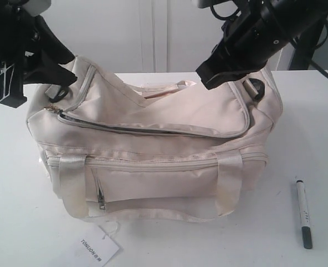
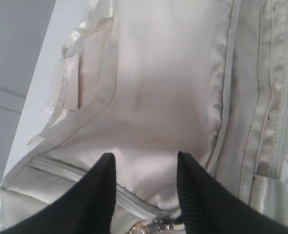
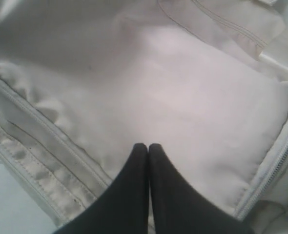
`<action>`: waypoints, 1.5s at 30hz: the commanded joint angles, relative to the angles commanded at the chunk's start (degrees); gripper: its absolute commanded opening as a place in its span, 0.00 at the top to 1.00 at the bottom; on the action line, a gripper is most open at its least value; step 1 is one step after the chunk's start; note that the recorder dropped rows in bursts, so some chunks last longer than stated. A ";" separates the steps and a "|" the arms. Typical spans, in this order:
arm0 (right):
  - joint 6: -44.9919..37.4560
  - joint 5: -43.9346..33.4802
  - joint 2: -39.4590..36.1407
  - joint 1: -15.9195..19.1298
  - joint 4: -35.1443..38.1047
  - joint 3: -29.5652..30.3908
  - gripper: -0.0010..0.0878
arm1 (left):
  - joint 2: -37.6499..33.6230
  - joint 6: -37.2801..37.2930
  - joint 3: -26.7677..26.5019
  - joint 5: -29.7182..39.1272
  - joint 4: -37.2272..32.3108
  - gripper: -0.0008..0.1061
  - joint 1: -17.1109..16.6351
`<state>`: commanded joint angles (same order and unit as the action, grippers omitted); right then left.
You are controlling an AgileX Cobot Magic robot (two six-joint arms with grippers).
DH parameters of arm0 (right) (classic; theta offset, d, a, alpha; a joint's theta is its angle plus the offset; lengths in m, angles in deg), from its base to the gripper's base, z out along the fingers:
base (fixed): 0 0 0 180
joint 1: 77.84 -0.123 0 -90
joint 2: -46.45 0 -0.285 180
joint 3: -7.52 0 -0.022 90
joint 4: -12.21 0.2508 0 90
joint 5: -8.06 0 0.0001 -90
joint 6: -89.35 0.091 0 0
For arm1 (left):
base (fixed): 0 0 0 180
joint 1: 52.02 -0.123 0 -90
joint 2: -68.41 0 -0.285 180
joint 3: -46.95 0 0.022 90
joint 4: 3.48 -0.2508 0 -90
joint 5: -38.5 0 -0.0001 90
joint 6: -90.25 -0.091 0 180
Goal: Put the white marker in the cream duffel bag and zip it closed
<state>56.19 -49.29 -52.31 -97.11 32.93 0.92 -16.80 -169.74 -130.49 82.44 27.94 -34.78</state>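
Observation:
The cream duffel bag [image 1: 153, 161] lies in the middle of the table, and a dark gap runs along its top zipper [image 1: 136, 129]. The white marker [image 1: 304, 214] rests on the table to the right of the bag, dark cap toward the front, apart from both grippers. My left gripper [image 1: 69, 71] [image 2: 144, 158] is open over the bag's left end. Its fingers straddle the top flap just above the metal zipper pull [image 2: 156, 225], holding nothing. My right gripper [image 1: 207, 75] [image 3: 148, 146] is shut and empty above the cream top flap [image 3: 183, 97] near the bag's right end.
A white paper tag [image 1: 97, 247] lies at the table's front edge below the bag. The satin handle strap [image 1: 153, 214] loops down the bag's front. A white wall stands behind the table [image 1: 19, 222].

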 joint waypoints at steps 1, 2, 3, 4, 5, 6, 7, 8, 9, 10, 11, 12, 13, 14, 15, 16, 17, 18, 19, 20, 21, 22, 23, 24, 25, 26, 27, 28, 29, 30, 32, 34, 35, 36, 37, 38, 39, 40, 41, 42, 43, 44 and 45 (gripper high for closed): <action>0.00 0.00 0.00 0.00 0.00 0.00 0.99 | -0.24 -1.04 0.00 0.56 0.00 0.57 0.00; 0.00 0.00 0.00 0.00 0.00 0.00 0.99 | -0.51 -2.01 0.00 1.22 0.00 0.57 0.00; 0.00 0.00 0.00 0.00 0.00 0.00 0.99 | -0.97 -2.88 0.00 2.02 0.00 0.57 0.00; 0.00 0.00 0.00 0.00 0.00 0.00 0.99 | -1.38 -3.75 0.00 2.79 0.00 0.57 0.00; 0.00 0.00 0.00 0.00 0.00 0.00 0.99 | -2.02 -4.47 0.00 3.39 0.00 0.57 0.00; 0.17 0.02 0.00 0.00 0.00 0.00 0.99 | -2.47 -4.88 0.00 3.95 0.00 0.57 0.00; 0.47 0.02 0.00 0.00 0.00 0.00 0.99 | -2.88 -5.39 0.00 4.36 0.00 0.57 0.00; 0.47 -0.11 0.00 0.00 0.00 0.00 0.99 | -3.27 -5.89 0.00 4.60 0.00 0.57 0.00; 0.47 -0.11 0.00 0.00 0.00 0.00 0.99 | -3.82 -6.29 0.00 4.84 0.00 0.57 0.09; 0.47 -0.11 0.00 0.00 0.00 0.00 0.99 | -4.03 -6.68 0.00 4.97 0.27 0.57 0.09; 0.47 -0.11 0.00 0.00 0.00 0.00 0.99 | -4.58 -7.39 0.00 5.37 0.62 0.57 0.09; 0.47 -0.11 0.00 0.00 0.00 0.00 0.99 | -4.92 -8.02 0.00 5.77 1.41 0.57 0.09; 0.47 -0.11 0.00 0.00 0.00 0.00 0.99 | -5.45 -9.25 0.00 6.33 2.18 0.57 0.09; 0.47 -0.11 0.00 0.00 0.00 0.00 0.99 | -5.92 -10.65 0.00 6.80 3.08 0.57 0.11; 0.47 -0.11 0.00 0.00 0.00 0.00 0.99 | -6.28 -11.78 0.00 6.94 3.84 0.57 0.11; 0.47 -0.11 0.00 0.00 0.00 0.00 0.99 | -6.62 -11.99 0.00 7.08 4.20 0.57 0.11; 0.47 -0.11 0.00 0.00 0.00 0.00 0.99 | -7.02 -11.99 0.00 7.08 4.58 0.57 0.11; 0.47 -0.11 0.00 0.00 0.00 0.00 0.99 | -7.20 -11.99 0.00 7.19 4.58 0.57 0.11; 0.47 -0.11 0.00 0.00 0.00 0.00 0.99 | -7.64 -12.16 0.00 7.19 4.58 0.57 0.11; 0.47 -0.11 0.00 0.00 0.00 0.00 0.99 | -7.89 -12.38 0.00 7.32 4.71 0.57 0.11; 0.61 -0.12 0.00 0.00 0.00 0.00 0.99 | -8.23 -12.79 0.00 7.47 4.94 0.57 0.11; 1.04 -0.12 0.00 0.00 0.00 0.00 0.99 | -8.54 -13.36 0.00 7.88 5.08 0.57 0.11; 1.51 -0.12 0.00 0.00 0.00 0.00 0.99 | -8.96 -14.13 0.00 8.43 5.38 0.57 0.11; 1.94 0.01 0.00 0.00 0.00 0.00 0.99 | -9.33 -14.83 0.00 8.79 5.61 0.57 0.22; 2.05 0.02 0.00 0.00 0.00 0.00 0.99 | -9.65 -14.88 0.00 8.81 5.70 0.57 0.51; 2.05 0.02 0.00 0.00 0.00 0.00 0.99 | -10.17 -14.88 0.00 8.43 5.55 0.57 0.94; 2.05 0.02 0.00 0.00 0.00 0.00 0.99 | -10.63 -14.88 0.00 8.18 5.31 0.57 1.42; 2.05 0.12 0.00 0.00 0.00 0.00 0.99 | -11.00 -14.88 0.00 7.91 5.17 0.57 1.77; 2.05 0.12 0.00 0.00 0.00 0.00 0.99 | -11.34 -14.88 0.00 7.89 5.17 0.57 2.09; 2.05 0.12 0.00 0.00 0.00 0.00 0.99 | -11.68 -14.88 0.00 7.42 4.72 0.57 2.53; 2.05 0.12 0.00 0.00 0.00 0.00 0.99 | -12.33 -14.88 0.00 6.34 4.16 0.57 2.92; 2.05 0.19 0.00 0.00 0.00 0.00 0.99 | -12.90 -14.88 0.00 5.42 4.16 0.57 2.92; 2.05 0.19 0.00 0.00 0.00 0.00 0.99 | -13.14 -14.88 0.00 4.94 4.16 0.57 2.92; 2.05 0.28 0.00 0.00 0.00 0.00 0.99 | -13.51 -14.88 0.00 4.00 4.05 0.57 2.92; 2.05 0.28 0.00 0.00 0.00 0.00 0.99 | -13.54 -14.88 0.00 3.46 4.05 0.57 2.92; 2.05 0.28 0.00 0.00 0.00 0.00 0.99 | -13.67 -14.88 0.00 2.12 4.05 0.57 2.92; 2.05 0.44 0.00 0.00 0.00 0.00 0.99 | -13.80 -14.61 0.00 1.58 4.05 0.57 2.92; 2.05 0.44 0.00 0.00 0.00 0.00 0.99 | -14.03 -14.45 0.00 0.43 4.05 0.57 2.92; 2.05 0.44 0.00 0.00 0.00 0.00 0.99 | -14.03 -14.45 0.00 0.32 4.05 0.57 2.92; 2.05 0.44 0.00 0.00 0.00 0.00 0.99 | -14.06 -14.55 0.00 -0.10 3.88 0.57 2.92; 2.05 0.44 0.00 0.00 0.00 0.00 0.99 | -14.06 -14.68 0.00 -0.41 3.30 0.57 2.92; 2.05 0.44 0.00 0.00 0.00 0.00 0.99 | -14.06 -14.68 0.00 -1.38 0.73 0.58 2.92; 2.05 0.44 0.00 0.00 0.00 0.00 0.99 | -14.06 -14.42 0.00 -2.01 -0.49 0.60 2.92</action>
<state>58.23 -48.86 -52.31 -97.11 32.93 0.92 -30.86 -184.16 -130.49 80.44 27.45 -31.86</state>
